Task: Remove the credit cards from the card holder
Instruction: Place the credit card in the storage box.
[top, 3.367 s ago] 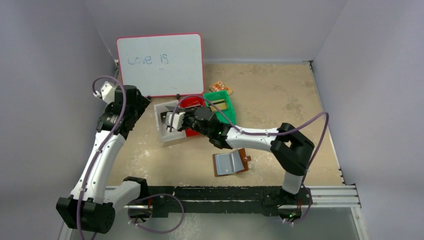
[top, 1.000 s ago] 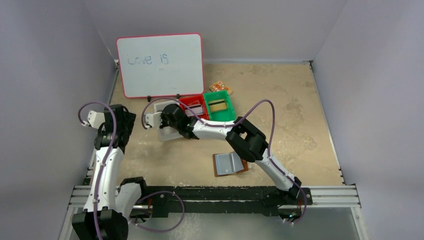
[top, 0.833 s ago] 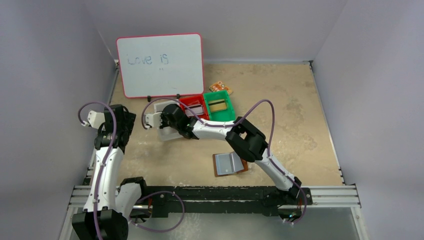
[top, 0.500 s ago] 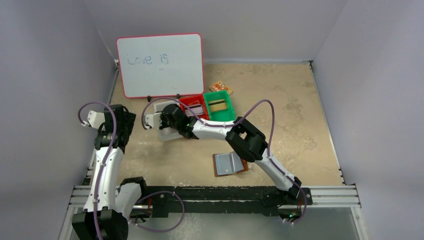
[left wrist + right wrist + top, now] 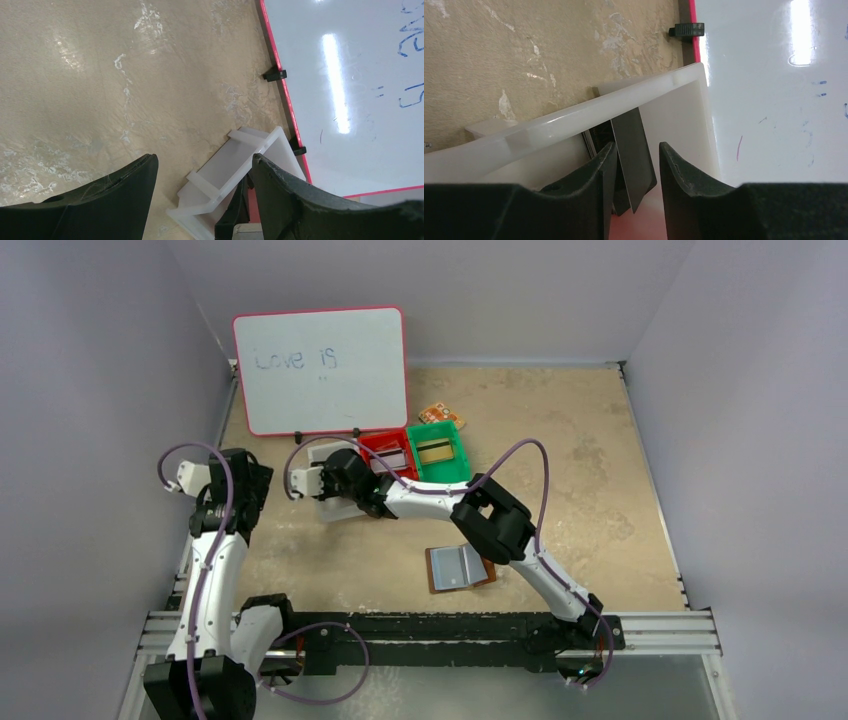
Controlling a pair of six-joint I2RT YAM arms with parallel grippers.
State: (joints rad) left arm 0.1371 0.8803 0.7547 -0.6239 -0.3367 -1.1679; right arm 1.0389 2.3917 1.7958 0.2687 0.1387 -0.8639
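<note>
Three bins are seen on the desk (image 5: 560,440), at 11 o'clock of the card holder (image 5: 460,567), which lies opened flat near 6 o'clock. From above, a silvery card (image 5: 392,456) is shown in the red bin (image 5: 375,440) and a gold-olive card (image 5: 433,449) in the green bin (image 5: 445,472).

Only the right wrist view shows a dark card (image 5: 629,130) in the white bin (image 5: 574,117). It stands between the half-parted fingers of the right claw (image 5: 638,147) with a gap on one side, so it is judged not gripped. The left claw (image 5: 204,159), at 9 o'clock, is spread wide and empty. Whether any cards remain in the pockets cannot be told.
</note>
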